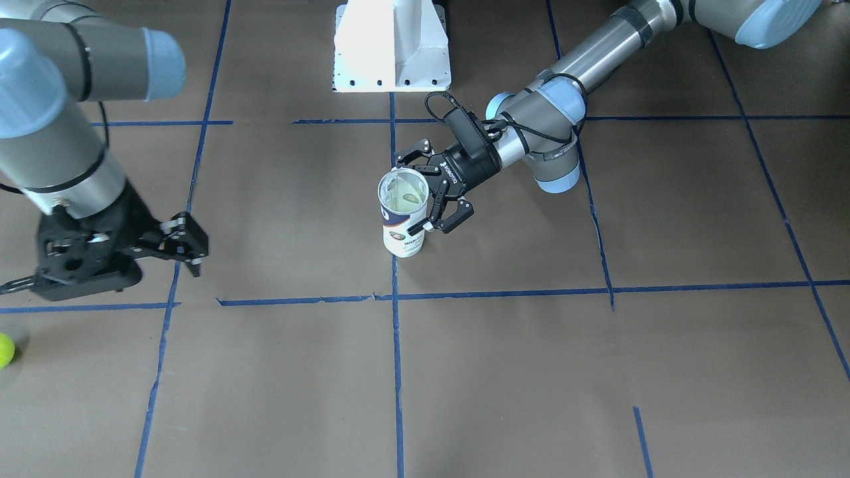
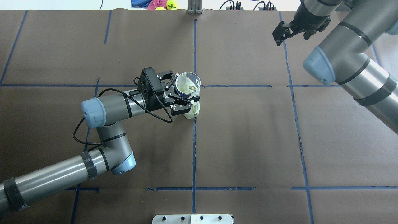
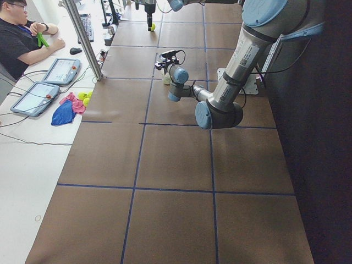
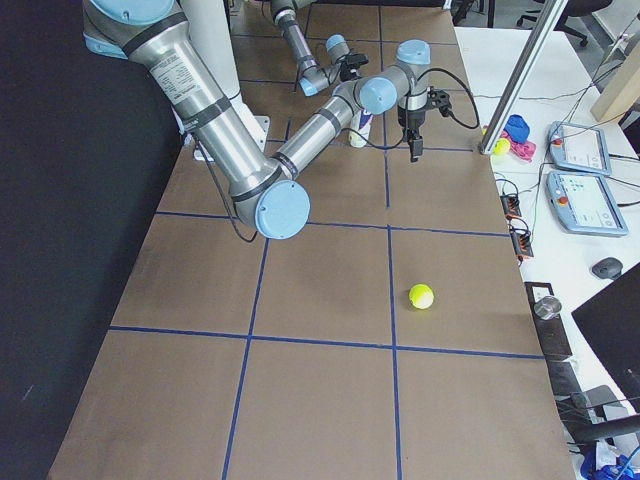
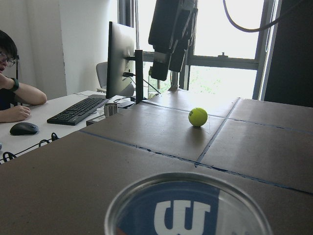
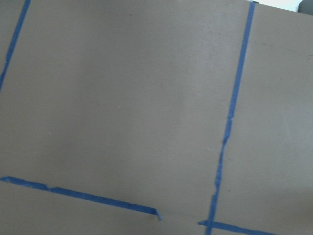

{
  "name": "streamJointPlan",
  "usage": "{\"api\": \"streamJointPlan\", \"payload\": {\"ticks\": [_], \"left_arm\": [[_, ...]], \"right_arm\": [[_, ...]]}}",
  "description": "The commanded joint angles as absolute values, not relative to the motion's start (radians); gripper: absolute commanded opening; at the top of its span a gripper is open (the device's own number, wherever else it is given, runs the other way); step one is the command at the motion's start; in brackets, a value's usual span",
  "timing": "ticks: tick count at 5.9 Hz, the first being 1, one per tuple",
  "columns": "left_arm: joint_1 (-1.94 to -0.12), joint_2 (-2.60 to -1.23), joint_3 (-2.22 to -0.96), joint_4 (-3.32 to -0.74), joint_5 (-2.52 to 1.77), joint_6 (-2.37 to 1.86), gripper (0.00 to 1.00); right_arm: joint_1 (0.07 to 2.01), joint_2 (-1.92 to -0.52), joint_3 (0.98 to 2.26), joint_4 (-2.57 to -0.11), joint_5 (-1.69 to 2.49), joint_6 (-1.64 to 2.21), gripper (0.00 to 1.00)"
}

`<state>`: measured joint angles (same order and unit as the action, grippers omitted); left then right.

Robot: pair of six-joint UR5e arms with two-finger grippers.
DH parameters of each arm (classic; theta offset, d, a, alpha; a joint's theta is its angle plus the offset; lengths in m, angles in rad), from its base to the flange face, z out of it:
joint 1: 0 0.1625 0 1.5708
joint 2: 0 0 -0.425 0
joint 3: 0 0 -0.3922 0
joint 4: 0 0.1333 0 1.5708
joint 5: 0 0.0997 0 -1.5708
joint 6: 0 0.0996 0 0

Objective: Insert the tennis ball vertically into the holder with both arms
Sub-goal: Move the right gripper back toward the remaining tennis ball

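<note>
The holder (image 1: 403, 219) stands upright at the table's middle with its metal-rimmed mouth up and no ball inside; it also shows in the overhead view (image 2: 188, 85). My left gripper (image 1: 435, 192) (image 2: 178, 93) reaches in from the side, one finger on each side of the can, shut on it. The tennis ball (image 1: 3, 350) (image 4: 421, 296) (image 5: 197, 117) lies on the table toward my right end, apart from both grippers. My right gripper (image 1: 99, 279) (image 2: 295, 32) (image 4: 413, 140) hangs above the table with its fingers spread, empty, short of the ball.
The white pedestal base (image 1: 392, 46) stands at the robot's edge. A metal post (image 3: 82, 38) (image 4: 530, 60) stands on the operators' side. The side desk holds tablets (image 3: 36, 96), cloths and spare balls (image 3: 83, 98). An operator (image 3: 16, 33) sits there.
</note>
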<state>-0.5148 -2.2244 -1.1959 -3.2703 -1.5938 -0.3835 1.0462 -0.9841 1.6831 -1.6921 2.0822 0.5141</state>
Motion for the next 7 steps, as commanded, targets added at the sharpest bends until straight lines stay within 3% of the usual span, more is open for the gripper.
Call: {"api": "streamJointPlan", "payload": {"ticks": [1, 2, 5, 7], "left_arm": [[-0.515, -2.223, -1.197, -3.270, -1.594, -0.383, 0.96], [-0.514, -2.223, -1.197, -3.270, -1.592, -0.385, 0.96], [-0.514, -2.223, -1.197, -3.270, -1.592, -0.383, 0.96], [-0.514, -2.224, -1.197, -3.269, -1.592, -0.384, 0.96]], "right_arm": [[1.156, -1.055, 1.617, -1.689, 2.102, 0.264, 1.00], [1.216, -1.057, 1.532, -1.663, 2.130, 0.136, 1.00], [1.244, -1.132, 1.216, -1.217, 2.141, 0.066, 1.00], [1.241, -1.181, 1.187, -1.167, 2.137, 0.063, 1.00]]}}
